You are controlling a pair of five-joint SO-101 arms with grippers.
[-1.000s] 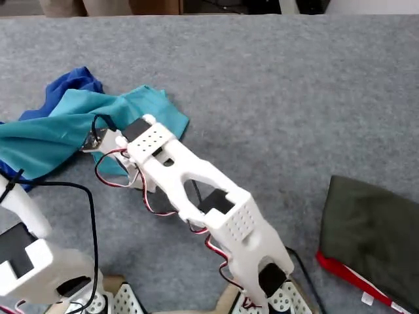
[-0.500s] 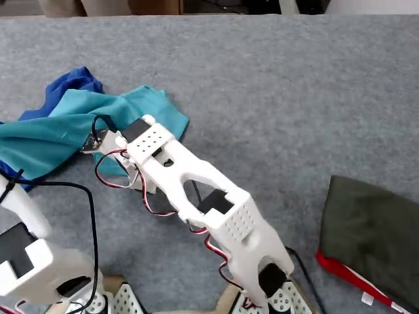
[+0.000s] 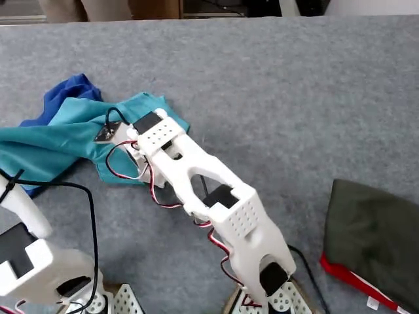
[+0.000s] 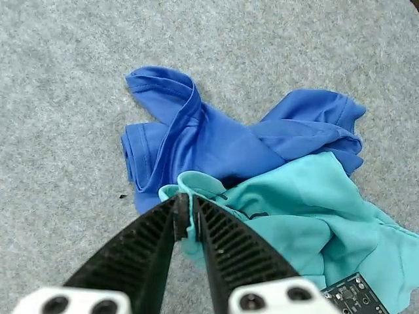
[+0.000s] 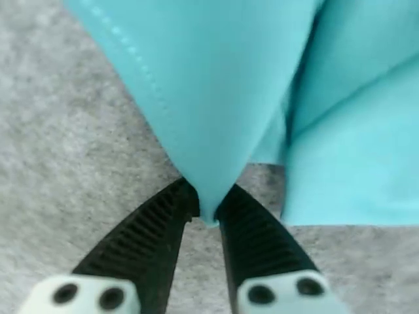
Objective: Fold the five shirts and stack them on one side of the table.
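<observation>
left gripper [image 4: 188,216] clamped on teal shirt [image 4: 294,209] hem; right gripper [image 5: 208,212] pinching a fold of the same shirt. blue shirt [image 4: 209,140] crumpled just beyond left gripper, partly under teal. folded dark green shirt [image 3: 373,235] well apart from both.

Crumpled teal shirt [image 3: 46,140] overlaps blue shirt [image 3: 69,91]; folded olive shirt [image 3: 373,235] well apart.

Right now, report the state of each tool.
Left tool: closed, pinching an edge of the teal shirt.
Right tool: closed, holding a fold of the teal shirt.
</observation>
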